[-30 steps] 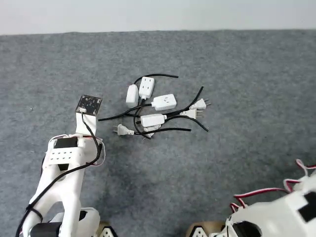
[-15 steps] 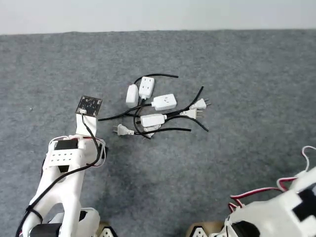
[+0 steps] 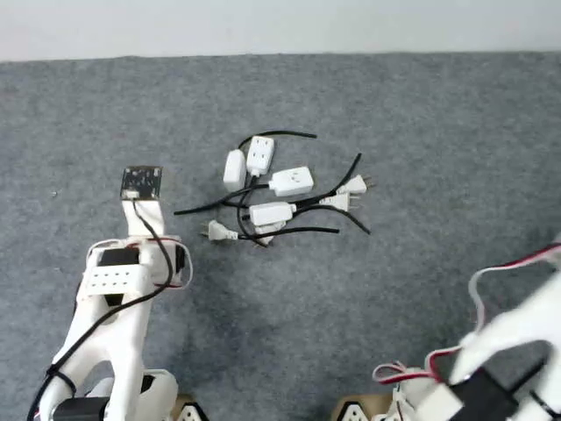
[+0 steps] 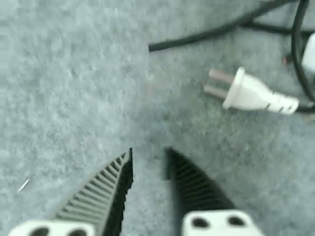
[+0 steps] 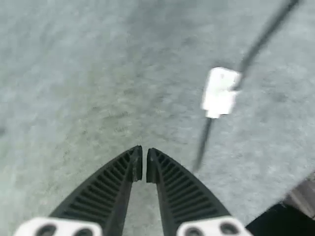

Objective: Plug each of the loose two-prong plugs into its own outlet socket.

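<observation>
Several white outlet sockets (image 3: 292,181) and two-prong plugs on black cords lie tangled at the middle of the grey carpet. One loose plug (image 3: 215,231) lies at the pile's near left, and two more plugs (image 3: 353,185) lie at its right. That near-left plug (image 4: 251,93) lies ahead of my left gripper (image 4: 148,152), prongs pointing away from the pile. The gripper hovers low over bare carpet, a little open and holding nothing. My right gripper (image 5: 143,149) is shut and empty above the carpet. A blurred white piece on a black cord (image 5: 220,93) lies beyond it.
The left arm (image 3: 123,289) stands at the near left, its wrist camera board (image 3: 140,182) left of the pile. The right arm (image 3: 508,351) is at the near right corner, trailing red and white wires. A pale wall edge (image 3: 280,26) borders the carpet's far side.
The left arm's wrist has swung left, away from the pile. The right arm has shifted at the near right corner and looks blurred.
</observation>
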`<state>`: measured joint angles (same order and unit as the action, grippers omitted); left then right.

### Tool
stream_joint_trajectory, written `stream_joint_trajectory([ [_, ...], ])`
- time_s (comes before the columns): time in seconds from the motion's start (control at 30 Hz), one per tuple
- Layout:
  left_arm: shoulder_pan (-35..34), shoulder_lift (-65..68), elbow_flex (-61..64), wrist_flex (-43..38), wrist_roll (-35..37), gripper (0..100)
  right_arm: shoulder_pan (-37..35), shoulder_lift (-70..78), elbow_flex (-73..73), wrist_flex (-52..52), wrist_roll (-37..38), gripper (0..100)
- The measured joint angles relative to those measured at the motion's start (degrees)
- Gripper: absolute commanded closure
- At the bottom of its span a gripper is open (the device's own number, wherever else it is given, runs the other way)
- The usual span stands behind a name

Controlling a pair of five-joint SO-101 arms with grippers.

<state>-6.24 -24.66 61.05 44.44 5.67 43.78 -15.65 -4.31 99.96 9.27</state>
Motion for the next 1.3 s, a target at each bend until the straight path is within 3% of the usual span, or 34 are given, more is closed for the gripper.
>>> stream_joint_trajectory([
  [0.2, 8.3, 0.0, -0.4, -1.1, 0.1, 99, -15.1, -5.2, 24.0, -13.5, -5.4, 98.8],
  [0.33, 11.5, 0.0, -4.3, -0.1, 0.1, 99, -20.7, -6.0, 38.3, -26.7, -10.2, 98.4],
  [0.53, 17.3, 0.0, -8.8, 0.2, 0.1, 99, -24.4, -6.0, 49.3, -40.1, -11.6, 98.3],
  [0.7, 23.9, 0.4, -10.4, 0.2, 0.1, 99, -24.4, -6.0, 49.8, -42.5, -11.8, 98.3],
  [0.83, 26.1, 8.8, -15.9, 0.2, -1.4, 97, -24.4, -6.0, 49.8, -42.6, -11.8, 98.3],
  [1.03, 26.2, 27.6, -26.8, 0.2, -12.8, 91, -24.4, -6.0, 49.8, -42.6, -11.8, 98.3],
  [1.3, 26.2, 29.2, -28.7, -4.7, -23.6, 91, -24.4, -6.0, 51.2, -44.0, -10.2, 98.3],
])
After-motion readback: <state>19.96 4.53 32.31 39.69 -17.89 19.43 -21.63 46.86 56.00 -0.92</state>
